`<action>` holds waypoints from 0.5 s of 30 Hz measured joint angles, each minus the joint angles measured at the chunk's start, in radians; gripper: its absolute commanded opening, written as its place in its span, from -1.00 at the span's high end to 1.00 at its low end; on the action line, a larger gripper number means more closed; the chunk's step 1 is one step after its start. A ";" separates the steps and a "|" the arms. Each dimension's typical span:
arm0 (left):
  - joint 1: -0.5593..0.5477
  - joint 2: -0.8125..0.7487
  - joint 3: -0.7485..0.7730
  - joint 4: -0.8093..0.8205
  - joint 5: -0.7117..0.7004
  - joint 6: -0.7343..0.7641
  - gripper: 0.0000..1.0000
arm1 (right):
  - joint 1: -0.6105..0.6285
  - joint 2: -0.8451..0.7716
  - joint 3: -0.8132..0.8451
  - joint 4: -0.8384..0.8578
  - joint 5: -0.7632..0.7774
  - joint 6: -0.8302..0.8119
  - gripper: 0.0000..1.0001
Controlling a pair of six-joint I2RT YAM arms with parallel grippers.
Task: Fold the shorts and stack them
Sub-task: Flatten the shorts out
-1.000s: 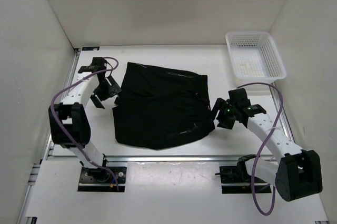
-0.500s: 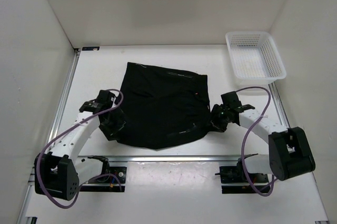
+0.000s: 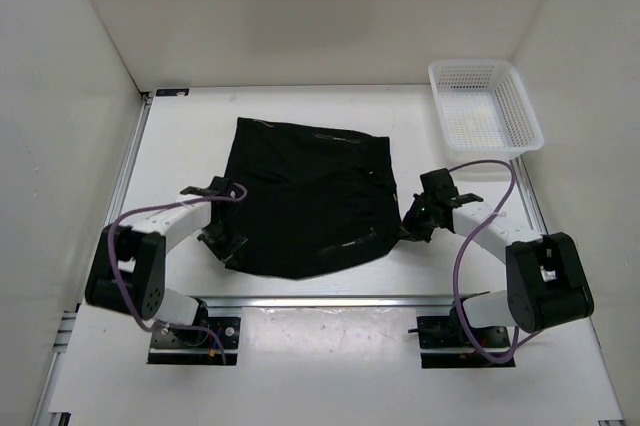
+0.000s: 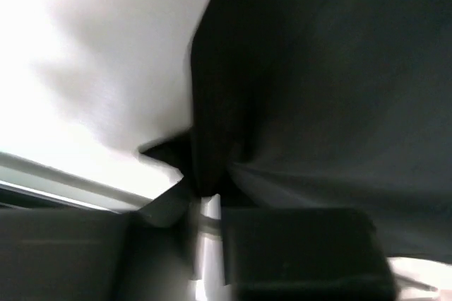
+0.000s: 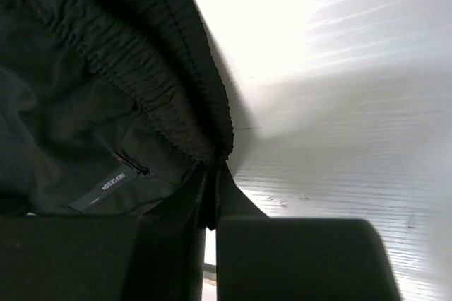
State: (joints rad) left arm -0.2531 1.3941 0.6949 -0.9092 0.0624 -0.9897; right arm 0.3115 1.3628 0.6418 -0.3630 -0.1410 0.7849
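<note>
Shorts (image 3: 305,201) lie flat between my two grippers, with the bulk of the cloth on the far side of both.

Left gripper (image 3: 222,243): jaws closed, pinching the near-left corner. Wrist view is blurred, but cloth runs into the pinch.

Right gripper (image 3: 410,224): jaws closed on the elastic waistband (image 5: 162,96) at the near-right corner.

Held edge runs from one gripper across to the other. I judge the fold goes away from the bases. Neither arm is better placed.

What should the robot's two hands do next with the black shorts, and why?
Probably lift both near corners slightly, starting a fold toward the far edge. The left gripper and right gripper each look shut on the shorts, which lie spread flat.
</note>
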 measured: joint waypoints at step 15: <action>0.009 0.384 0.771 -0.125 -0.196 0.178 0.30 | -0.057 -0.010 0.165 -0.030 0.012 -0.006 1.00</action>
State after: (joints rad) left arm -0.2443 1.7779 1.4662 -1.0340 -0.1333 -0.8120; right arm 0.2546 1.3525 0.8070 -0.3927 -0.1287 0.7784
